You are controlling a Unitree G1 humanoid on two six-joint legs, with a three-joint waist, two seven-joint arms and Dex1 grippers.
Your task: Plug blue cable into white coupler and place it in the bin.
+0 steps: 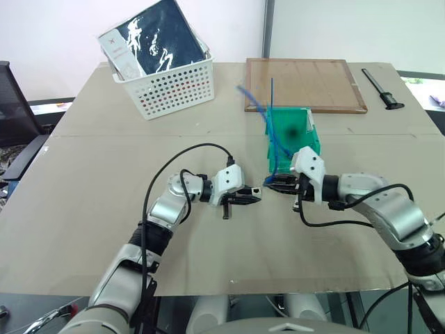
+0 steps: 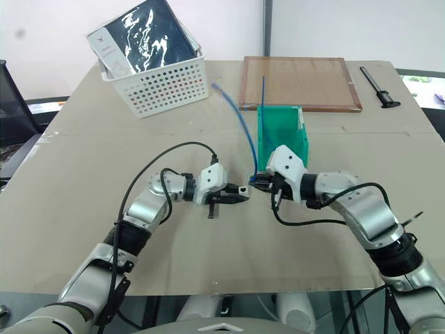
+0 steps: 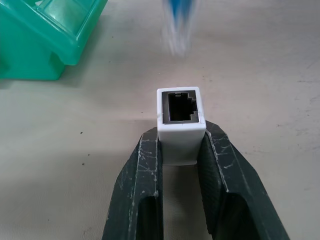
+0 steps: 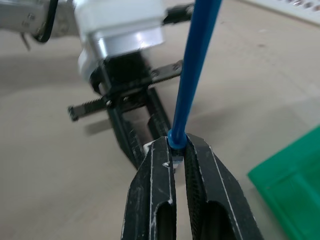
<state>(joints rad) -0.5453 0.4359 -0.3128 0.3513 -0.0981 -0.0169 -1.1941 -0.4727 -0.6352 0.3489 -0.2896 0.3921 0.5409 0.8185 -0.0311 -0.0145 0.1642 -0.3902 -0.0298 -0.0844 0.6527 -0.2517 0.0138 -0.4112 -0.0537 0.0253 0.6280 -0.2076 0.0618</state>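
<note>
the white coupler [image 3: 180, 124] is clamped in the left tool [image 1: 249, 198], socket outward. the blue cable [image 4: 194, 80] is gripped near its plug by the right tool [image 1: 273, 182], just beside the coupler, with the bin [image 1: 292, 136] at 12 o'clock on the surface [image 1: 83, 209].

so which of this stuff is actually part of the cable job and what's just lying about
Part of the job:
- blue cable, held by the right gripper
- white coupler, held by the left gripper
- green bin

Lying about:
- white basket with dark packet
- wooden board
- black tool
</note>
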